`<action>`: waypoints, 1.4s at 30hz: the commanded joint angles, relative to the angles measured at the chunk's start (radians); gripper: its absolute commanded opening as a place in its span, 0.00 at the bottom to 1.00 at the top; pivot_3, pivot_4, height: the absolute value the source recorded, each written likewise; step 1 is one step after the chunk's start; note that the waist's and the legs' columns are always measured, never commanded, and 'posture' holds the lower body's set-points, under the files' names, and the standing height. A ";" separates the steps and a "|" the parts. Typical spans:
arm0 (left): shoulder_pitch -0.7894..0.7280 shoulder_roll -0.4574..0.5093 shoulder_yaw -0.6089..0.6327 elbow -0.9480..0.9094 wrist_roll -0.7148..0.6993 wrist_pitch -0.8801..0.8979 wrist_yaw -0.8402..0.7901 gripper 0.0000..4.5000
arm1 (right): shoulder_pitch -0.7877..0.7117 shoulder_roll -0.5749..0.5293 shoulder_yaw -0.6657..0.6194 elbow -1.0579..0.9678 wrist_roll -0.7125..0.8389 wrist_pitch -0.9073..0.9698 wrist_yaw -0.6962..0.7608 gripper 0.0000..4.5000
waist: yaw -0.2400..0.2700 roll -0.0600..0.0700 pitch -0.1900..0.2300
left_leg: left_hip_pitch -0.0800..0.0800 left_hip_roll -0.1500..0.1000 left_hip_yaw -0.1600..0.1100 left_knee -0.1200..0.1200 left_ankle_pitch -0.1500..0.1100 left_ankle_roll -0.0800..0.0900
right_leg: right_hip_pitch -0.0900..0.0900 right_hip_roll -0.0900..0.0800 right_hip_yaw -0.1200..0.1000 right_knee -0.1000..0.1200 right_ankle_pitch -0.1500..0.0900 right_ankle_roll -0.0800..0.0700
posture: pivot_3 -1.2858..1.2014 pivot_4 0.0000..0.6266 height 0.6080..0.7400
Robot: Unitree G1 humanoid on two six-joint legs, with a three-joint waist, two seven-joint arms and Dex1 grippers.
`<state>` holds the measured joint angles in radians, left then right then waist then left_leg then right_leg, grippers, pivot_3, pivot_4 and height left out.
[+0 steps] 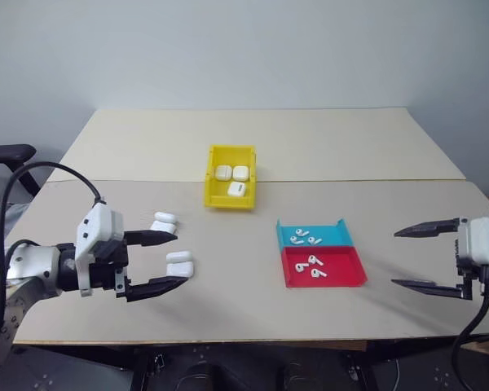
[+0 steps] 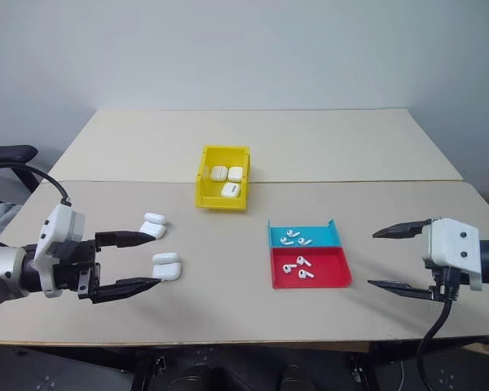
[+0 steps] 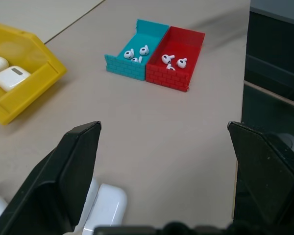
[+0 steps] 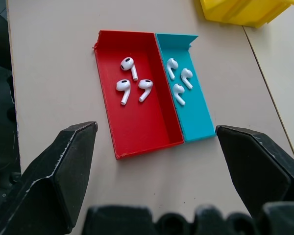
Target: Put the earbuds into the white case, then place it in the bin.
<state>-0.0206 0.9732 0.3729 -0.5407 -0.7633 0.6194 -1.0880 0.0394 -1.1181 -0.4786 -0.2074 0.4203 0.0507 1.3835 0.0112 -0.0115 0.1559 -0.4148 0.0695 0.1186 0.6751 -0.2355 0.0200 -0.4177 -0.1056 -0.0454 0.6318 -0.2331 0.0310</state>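
Both arms hover above the beige table (image 1: 253, 326), one at each side, and neither holds anything. The left gripper (image 1: 165, 261) has its two black fingers (image 1: 151, 238) spread wide, pointing toward the middle of the table. Two white cases lie shut on the table just by it: one case (image 1: 180, 263) sits between the spread fingertips as seen from the head, and the other case (image 1: 164, 221) lies just beyond the upper finger. Neither finger touches a case.

The right gripper (image 1: 414, 258) is likewise spread wide and empty, aimed at the shallow tray (image 1: 321, 254) that lies near it. The tray has a red half (image 4: 137, 122) and a blue half (image 4: 196, 117); three earbuds (image 4: 132, 81) lie loose in the red half and three more earbuds (image 4: 179, 81) in the blue.

The yellow bin (image 1: 231, 176) stands farther back, near the seam where two tabletops meet, between the two arms. Three more white cases (image 1: 232, 177) rest inside it, two side by side and one in front.
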 commanded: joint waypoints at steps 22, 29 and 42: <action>-0.611 -0.190 -0.152 -0.080 -0.011 0.983 1.072 1.00 | -0.033 -0.015 0.023 -0.005 -0.024 0.025 -0.045 1.00 | 0.003 -0.003 0.001 | 0.012 -0.002 -0.006 0.000 -0.001 0.001 | 0.016 0.000 -0.001 -0.002 -0.001 0.002 | 0.52 0.24 1.00; -0.716 -0.170 -0.291 0.145 -0.073 0.995 1.337 1.00 | 0.003 0.000 0.036 -0.051 -0.034 0.069 -0.085 1.00 | -0.004 -0.004 0.002 | 0.012 -0.001 -0.006 0.000 0.000 0.000 | 0.013 0.000 0.002 -0.001 -0.001 0.001 | 0.52 0.24 1.00; -0.812 -0.180 -0.369 0.464 -0.237 0.995 1.429 1.00 | 0.068 0.016 0.030 -0.121 -0.038 0.125 -0.148 1.00 | 0.001 -0.006 0.003 | 0.011 -0.002 -0.005 0.000 0.000 0.000 | 0.013 -0.001 0.001 -0.001 -0.001 0.001 | 0.52 0.24 1.00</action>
<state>-0.7886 0.7829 0.0097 -0.0893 -0.9910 1.6111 0.3410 0.1059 -1.1059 -0.4072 -0.3057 0.3750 0.1648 1.2526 0.0125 -0.0173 0.1587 -0.4037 0.0677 0.1133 0.6755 -0.2355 0.0196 -0.4045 -0.1064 -0.0449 0.6306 -0.2339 0.0324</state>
